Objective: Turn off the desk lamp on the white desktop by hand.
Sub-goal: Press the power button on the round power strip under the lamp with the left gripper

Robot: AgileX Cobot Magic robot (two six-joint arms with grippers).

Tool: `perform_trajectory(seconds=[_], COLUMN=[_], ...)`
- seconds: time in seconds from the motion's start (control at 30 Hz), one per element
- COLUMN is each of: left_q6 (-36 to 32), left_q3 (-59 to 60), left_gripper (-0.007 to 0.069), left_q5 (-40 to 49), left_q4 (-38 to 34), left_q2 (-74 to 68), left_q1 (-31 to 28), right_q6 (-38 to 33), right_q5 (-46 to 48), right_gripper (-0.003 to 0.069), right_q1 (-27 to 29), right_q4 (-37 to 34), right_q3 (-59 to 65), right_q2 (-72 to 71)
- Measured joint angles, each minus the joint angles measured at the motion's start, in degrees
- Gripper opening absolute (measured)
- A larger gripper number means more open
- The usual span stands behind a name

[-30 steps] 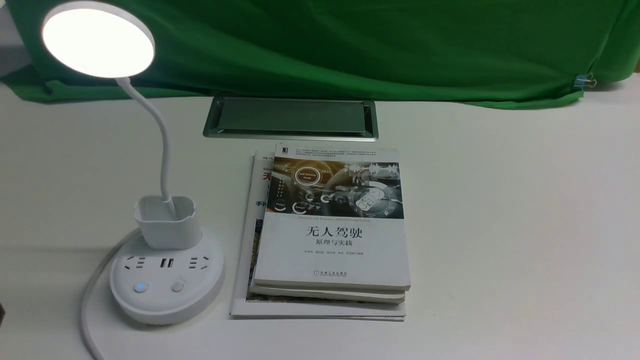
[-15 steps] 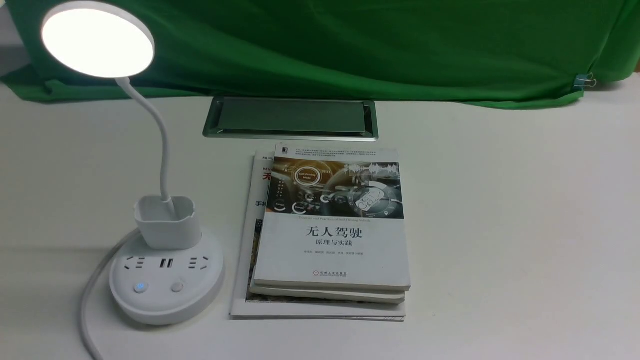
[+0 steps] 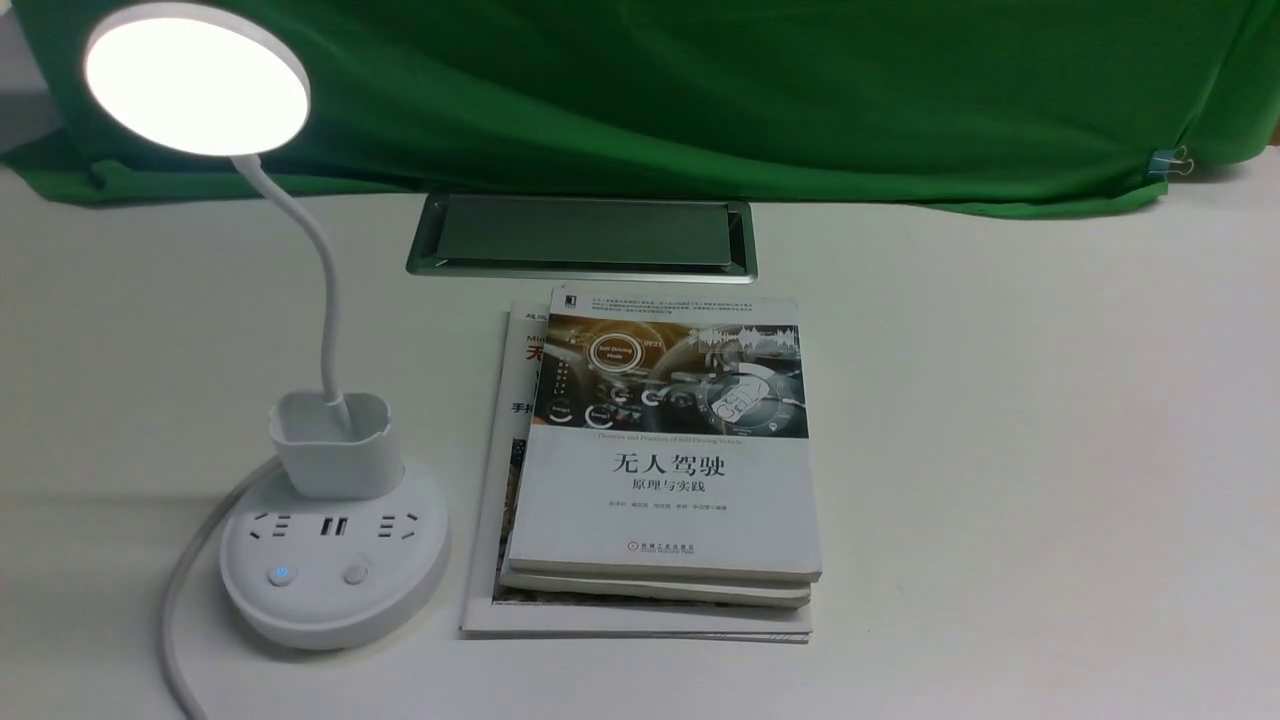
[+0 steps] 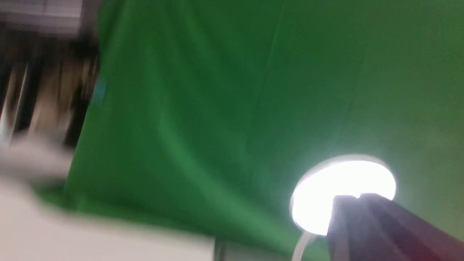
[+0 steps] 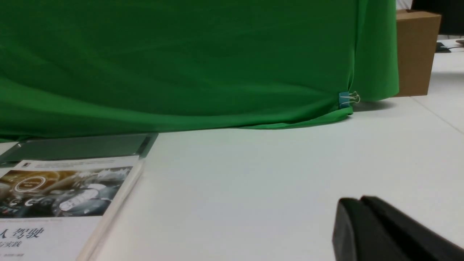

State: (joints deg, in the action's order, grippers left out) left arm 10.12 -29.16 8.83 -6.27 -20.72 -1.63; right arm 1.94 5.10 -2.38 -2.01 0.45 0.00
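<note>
The desk lamp stands at the left of the white desktop (image 3: pixel 1000 450). Its round head (image 3: pixel 196 80) is lit, above a thin neck (image 3: pixel 325 300), a cup holder (image 3: pixel 335 445) and a round base (image 3: pixel 333 600). The base has a blue-lit button (image 3: pixel 282 574) and a plain button (image 3: pixel 355 574). Neither gripper shows in the front view. In the blurred left wrist view my left gripper (image 4: pixel 357 197) is shut and empty, with the lit head (image 4: pixel 344 177) behind its tips. My right gripper (image 5: pixel 359 200) is shut and empty, low over the desktop (image 5: pixel 253 174).
A stack of books (image 3: pixel 665 450) lies right of the lamp base, and also shows in the right wrist view (image 5: pixel 61 203). The silver-framed hatch (image 3: pixel 580 268) is behind the books. A green cloth (image 3: pixel 700 90) hangs at the back. The lamp's white cable (image 3: pixel 175 620) runs off the front left.
A dark sliver at the front view's left edge a second ago is gone. Lamp, books and light are unchanged.
</note>
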Motion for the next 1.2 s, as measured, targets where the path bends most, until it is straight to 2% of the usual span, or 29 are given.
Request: perform_trajectory(seconds=[0.13, 0.23, 0.37, 0.5, 0.57, 0.7, 0.77, 0.83, 0.9, 0.93, 0.97, 1.03, 1.1, 1.2], left_q6=[-3.8, -6.7, -6.2, -9.6, -15.3, -33.1, -36.1, -32.6, -22.6, -21.6, -13.9, -7.5, -5.3, -4.8], left_q3=[-2.2, -2.3, -2.4, -2.8, -3.9, -6.6, -8.2, -10.8, -14.2, -14.6, -16.7, -19.6, -21.7, -23.6], left_gripper=[0.0004, 0.0004, 0.0004, 0.0004, 0.0004, 0.0004, 0.0004, 0.0004, 0.0004, 0.0004, 0.0004, 0.0004, 0.0004, 0.0004], left_q5=[9.9, 10.4, 11.1, 18.1, 23.0, 30.9, 32.6, 32.8, 33.0, 33.0, 33.3, 33.4, 33.4, 33.4], left_q4=[2.4, 4.2, 1.1, -5.7, -10.9, -27.2, -29.6, -24.1, -10.7, -9.3, -0.3, 8.8, 11.0, 10.6], left_q2=[-9.1, -14.5, -20.7, -31.4, -36.0, -43.6, -46.5, -49.4, -52.8, -53.1, -55.2, -58.2, -60.5, -63.8], left_q1=[0.0, 0.0, 0.0, 0.0, 0.0, 0.5, 2.4, 5.8, 10.3, 10.3, 13.7, 17.8, 20.0, 21.3], right_q6=[0.0, 0.0, 0.0, 0.0, 0.0, 0.0, 0.0, 0.0, 0.0, 0.0, 0.0, 0.0, 0.0, 0.0], right_q5=[0.0, 0.0, 0.0, 0.0, 0.0, 0.0, 0.0, 0.0, 0.0, 0.0, 0.0, 0.0, 0.0, -0.1], right_gripper=[0.0035, 0.0035, 0.0035, 0.0035, 0.0035, 0.0035, 0.0035, 0.0035, 0.0035, 0.0035, 0.0035, 0.0035, 0.0035, 0.0035], right_q1=[0.0, 0.0, 0.0, 0.0, 0.0, 0.0, 0.0, 0.0, 0.0, 0.0, 0.0, 0.0, 0.0, 0.0], right_q4=[0.0, 0.0, 0.0, 0.0, 0.0, 0.0, 0.0, 0.0, 0.0, 0.0, 0.0, 0.0, 0.0, 0.0], right_q3=[0.0, 0.0, 0.0, 0.0, 0.0, 0.0, 0.0, 0.0, 0.0, 0.0, 0.0, 0.0, 0.0, 0.0], right_q2=[0.0, 0.0, 0.0, 0.0, 0.0, 0.0, 0.0, 0.0, 0.0, 0.0, 0.0, 0.0, 0.0, 0.0])
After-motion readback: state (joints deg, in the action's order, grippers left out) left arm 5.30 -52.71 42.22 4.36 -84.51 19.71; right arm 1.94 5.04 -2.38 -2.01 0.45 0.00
